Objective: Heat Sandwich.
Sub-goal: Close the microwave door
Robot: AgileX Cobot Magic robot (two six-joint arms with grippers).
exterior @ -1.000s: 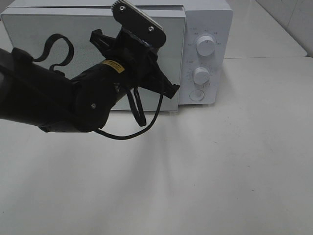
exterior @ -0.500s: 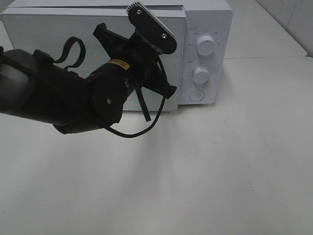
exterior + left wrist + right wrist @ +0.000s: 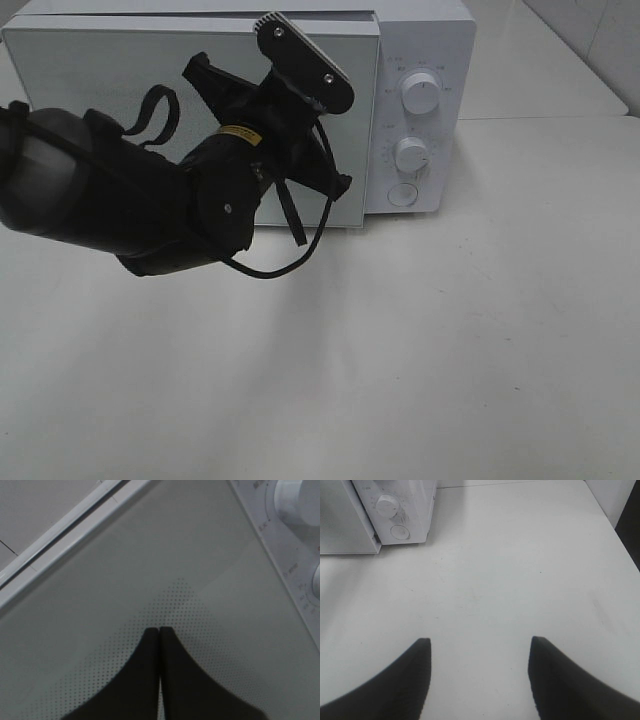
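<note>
The white microwave stands at the back of the table, and its door is slightly ajar. My left gripper is shut and empty, its fingertips pressed together right in front of the door's dotted window. In the high view the left arm reaches across the door and covers its middle. My right gripper is open and empty over the bare table, to the right of the microwave. The sandwich is not in any view.
The control panel has an upper knob, a lower knob and a round button. A black cable hangs from the left arm. The white table spreads in front of the microwave.
The left arm has swung to the right across the microwave door, then settled slightly back to the left. The microwave has not moved.
</note>
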